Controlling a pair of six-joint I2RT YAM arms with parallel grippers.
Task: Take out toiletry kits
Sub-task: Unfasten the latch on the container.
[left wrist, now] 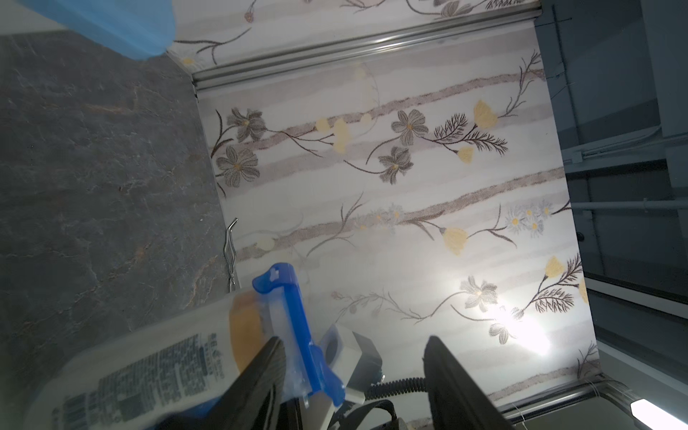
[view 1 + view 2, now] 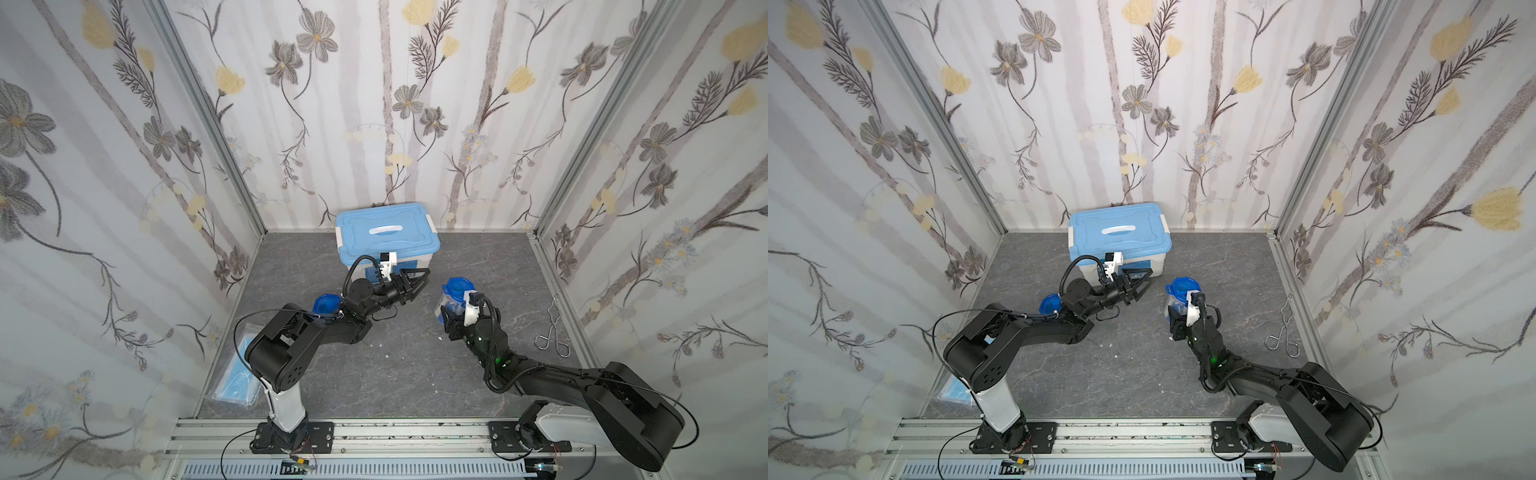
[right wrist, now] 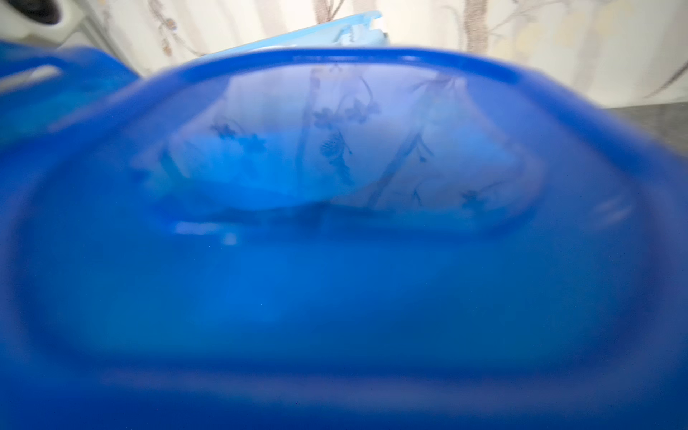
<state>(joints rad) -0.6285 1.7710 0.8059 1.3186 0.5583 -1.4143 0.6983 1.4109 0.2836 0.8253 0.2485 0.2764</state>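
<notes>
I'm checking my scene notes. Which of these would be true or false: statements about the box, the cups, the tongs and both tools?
1. The large box has its lid on. True.
2. The left tool grips a cup. False: its jaws stand open and hold nothing.
3. The right tool holds a blue-lidded cup. True.
4. The metal tongs lie beside the left arm's base. False: they lie on the right arm's side, near the wall.
5. A second cup sits behind the left arm. True.
</notes>
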